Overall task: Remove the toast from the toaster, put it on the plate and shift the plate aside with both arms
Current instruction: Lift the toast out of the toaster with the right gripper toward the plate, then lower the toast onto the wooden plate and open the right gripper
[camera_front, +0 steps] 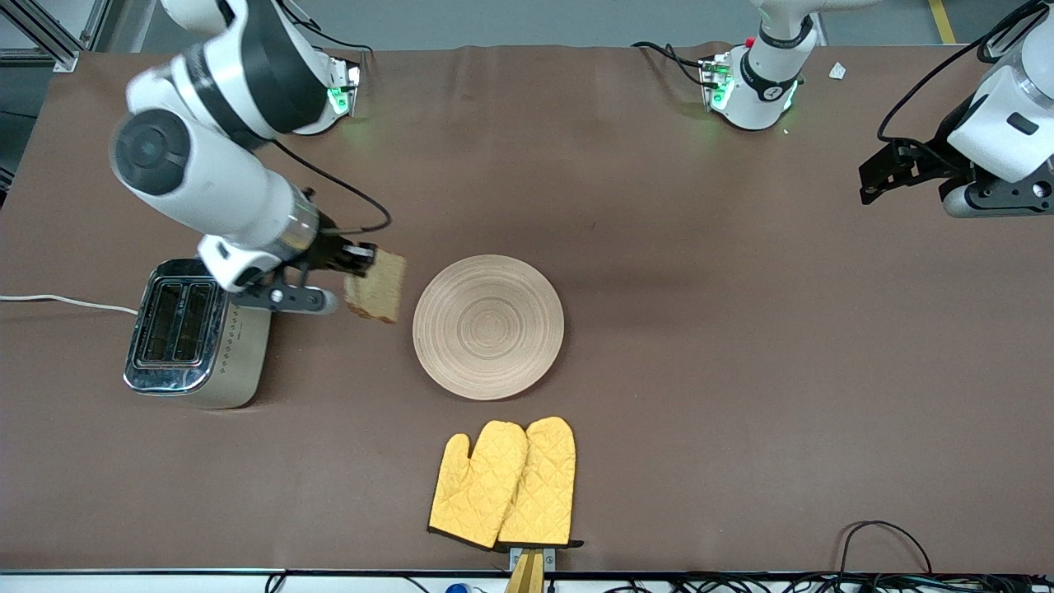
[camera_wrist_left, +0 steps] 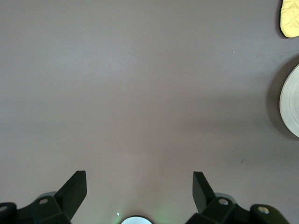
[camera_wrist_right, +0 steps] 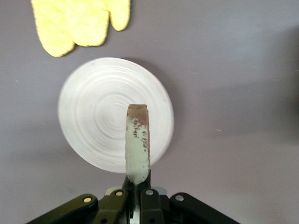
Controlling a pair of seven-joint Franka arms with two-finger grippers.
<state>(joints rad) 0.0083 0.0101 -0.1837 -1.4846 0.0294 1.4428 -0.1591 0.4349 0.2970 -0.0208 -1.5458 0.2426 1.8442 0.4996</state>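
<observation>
A brown cloth is covering the desk, and the two arms are working from their bases along its edge. The right gripper is pinching the toast by one edge, its fingers pressed tight on the slice, and is carrying it in the air over the bare cloth between the toaster and the plate. The toaster is sitting just under the right arm's wrist, both slots showing dark and empty. In the right wrist view the toast is hanging edge-on below the gripper, with the plate lying ahead of it and the yellow oven mitts past the plate. The left gripper is waiting with its fingers spread wide over bare cloth at the left arm's end of the desk, well apart from the plate, whose rim is only just showing at the edge of its wrist view. The step in hand looks to be the transfer: the toast is out and not yet on the plate. The next move likely calls for bringing the slice over the plate's middle, lowering and tilting it flat, then releasing.
</observation>
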